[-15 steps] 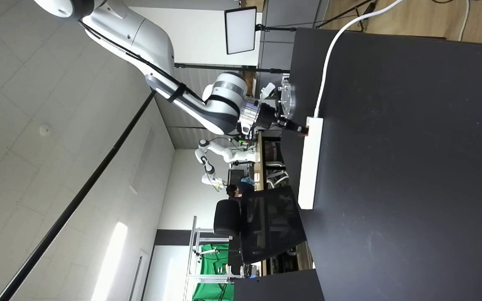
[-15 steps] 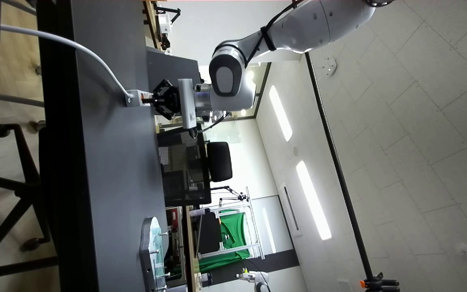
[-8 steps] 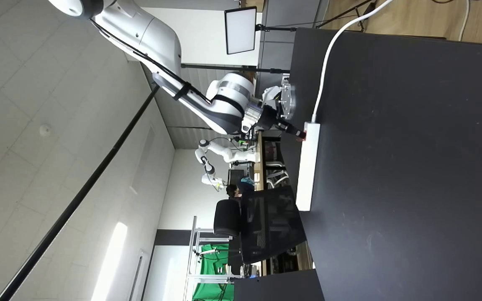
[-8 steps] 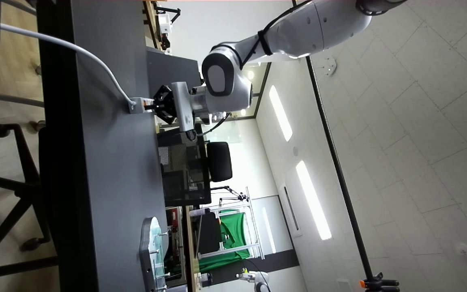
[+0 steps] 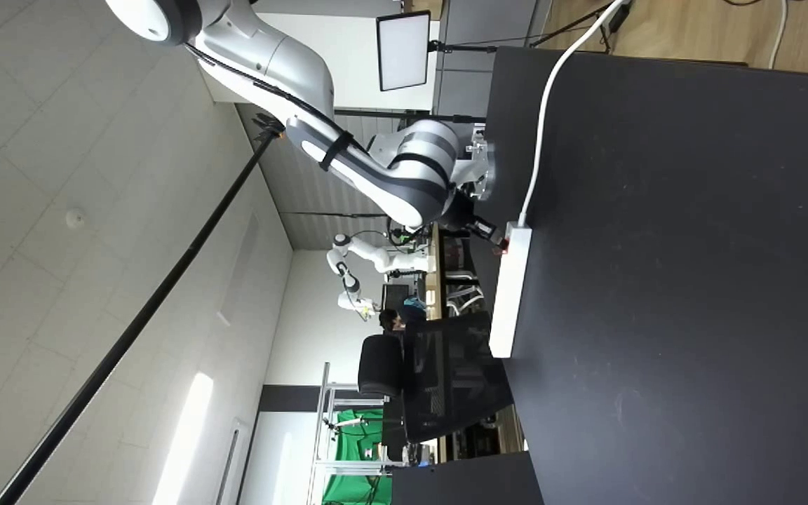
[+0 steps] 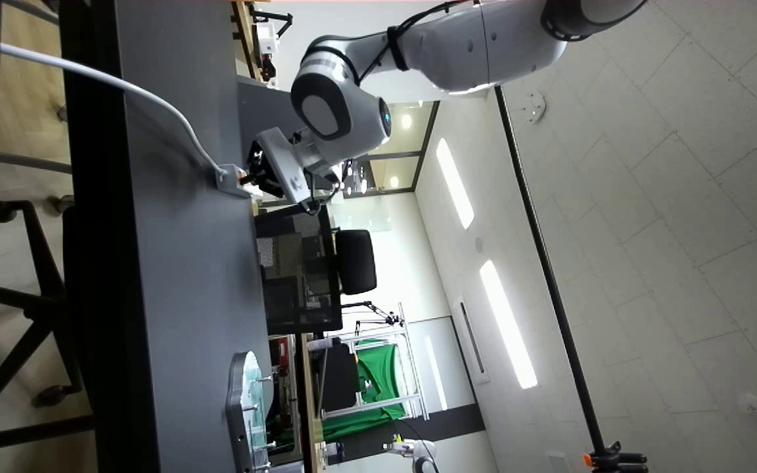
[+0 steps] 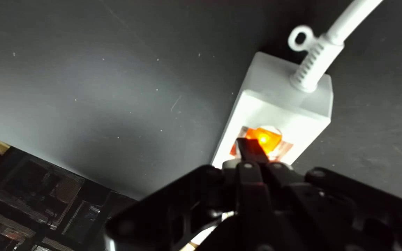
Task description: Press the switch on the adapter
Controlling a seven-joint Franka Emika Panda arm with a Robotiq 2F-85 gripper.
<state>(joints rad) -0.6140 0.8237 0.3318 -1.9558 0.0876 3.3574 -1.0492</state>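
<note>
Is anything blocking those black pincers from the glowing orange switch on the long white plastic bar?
Nothing visible is: the black two-fingered gripper is right at the glowing orange switch; the white cable leaves the white plastic bar from its end.

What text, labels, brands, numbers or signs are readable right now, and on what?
None readable in any view.
Power strip: no legible print on the faces shown.
Lit orange switch: partly behind the gripper; any marking lost in glare.
Robot arm: any lettering too small to read.
</note>
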